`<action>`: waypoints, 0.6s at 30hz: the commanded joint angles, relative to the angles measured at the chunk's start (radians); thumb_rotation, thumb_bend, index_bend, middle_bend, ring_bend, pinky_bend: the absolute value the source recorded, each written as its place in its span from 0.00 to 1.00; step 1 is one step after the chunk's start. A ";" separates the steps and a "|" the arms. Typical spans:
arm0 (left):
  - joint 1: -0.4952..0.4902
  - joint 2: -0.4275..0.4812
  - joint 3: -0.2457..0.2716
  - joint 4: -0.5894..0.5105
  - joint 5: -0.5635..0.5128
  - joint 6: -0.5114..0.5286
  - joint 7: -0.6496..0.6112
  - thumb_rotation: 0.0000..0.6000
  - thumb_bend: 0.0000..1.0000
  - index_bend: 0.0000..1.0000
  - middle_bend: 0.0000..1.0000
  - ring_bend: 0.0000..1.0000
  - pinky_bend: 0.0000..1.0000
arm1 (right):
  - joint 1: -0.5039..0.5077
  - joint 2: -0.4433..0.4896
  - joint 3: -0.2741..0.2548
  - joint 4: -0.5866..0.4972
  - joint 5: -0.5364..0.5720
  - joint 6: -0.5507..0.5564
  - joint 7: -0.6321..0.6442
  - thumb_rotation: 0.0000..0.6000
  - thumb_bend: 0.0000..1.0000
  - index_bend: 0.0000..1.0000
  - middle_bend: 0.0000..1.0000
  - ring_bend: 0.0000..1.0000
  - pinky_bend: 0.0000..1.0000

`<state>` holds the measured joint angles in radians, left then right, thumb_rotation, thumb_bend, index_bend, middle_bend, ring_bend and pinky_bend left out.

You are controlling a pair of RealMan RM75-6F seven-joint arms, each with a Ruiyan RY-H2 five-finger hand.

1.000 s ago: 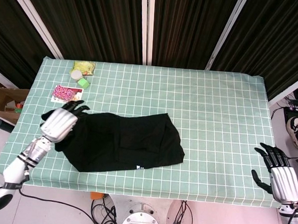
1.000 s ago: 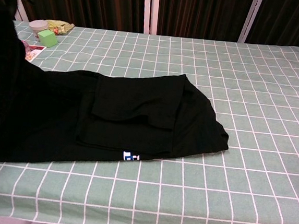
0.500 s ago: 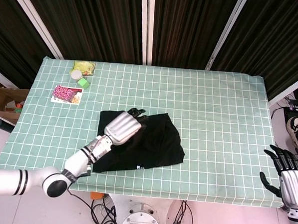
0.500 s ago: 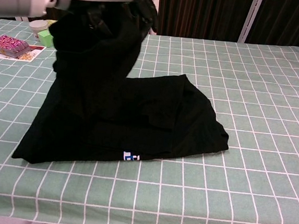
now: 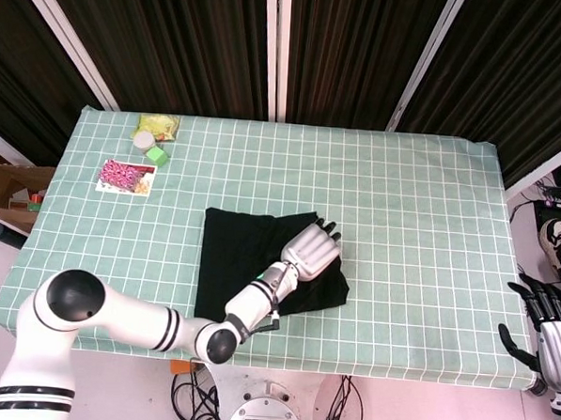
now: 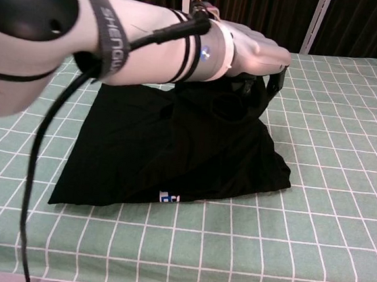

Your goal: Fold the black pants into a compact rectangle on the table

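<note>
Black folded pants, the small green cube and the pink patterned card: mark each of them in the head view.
Black folded pants point(image 5: 233, 255): head view, flat bare cloth on its left half.
Small green cube point(image 5: 157, 155): head view, top face.
Pink patterned card point(image 5: 126, 176): head view, middle of the printed face.

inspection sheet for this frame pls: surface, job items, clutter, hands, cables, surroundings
Surface: table under a green checked cloth.
Job's things: black pants lie partly folded near the front edge, a fold lifted at the right side.
Clutter: small green cube, round tub, yellow-green packet, patterned card, all at the far left corner.
Hands: left hand grips the fold over the pants; right hand off the table, fingers spread, empty.
Cables: loose cables on the floor below the front edge.
Surroundings: dark curtains behind.
</note>
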<state>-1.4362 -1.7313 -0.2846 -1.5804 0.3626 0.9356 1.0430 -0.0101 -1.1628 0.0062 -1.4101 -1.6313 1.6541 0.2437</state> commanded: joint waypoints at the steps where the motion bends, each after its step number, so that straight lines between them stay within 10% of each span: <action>1: -0.075 -0.051 -0.018 0.073 -0.091 0.039 0.064 1.00 0.59 0.58 0.22 0.11 0.19 | -0.002 -0.001 0.001 0.008 0.004 -0.001 0.009 1.00 0.30 0.22 0.14 0.10 0.15; 11: -0.146 -0.074 0.027 0.122 -0.243 0.113 0.221 1.00 0.58 0.56 0.22 0.11 0.19 | -0.009 -0.005 0.006 0.036 0.015 0.000 0.043 1.00 0.30 0.22 0.14 0.10 0.15; 18: -0.092 -0.180 0.006 0.279 -0.114 0.037 0.032 1.00 0.33 0.34 0.17 0.09 0.18 | -0.011 -0.016 0.004 0.047 0.016 -0.004 0.048 1.00 0.30 0.22 0.14 0.10 0.15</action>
<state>-1.5577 -1.8628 -0.2700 -1.3690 0.1655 1.0026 1.1694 -0.0211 -1.1792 0.0098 -1.3633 -1.6159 1.6500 0.2912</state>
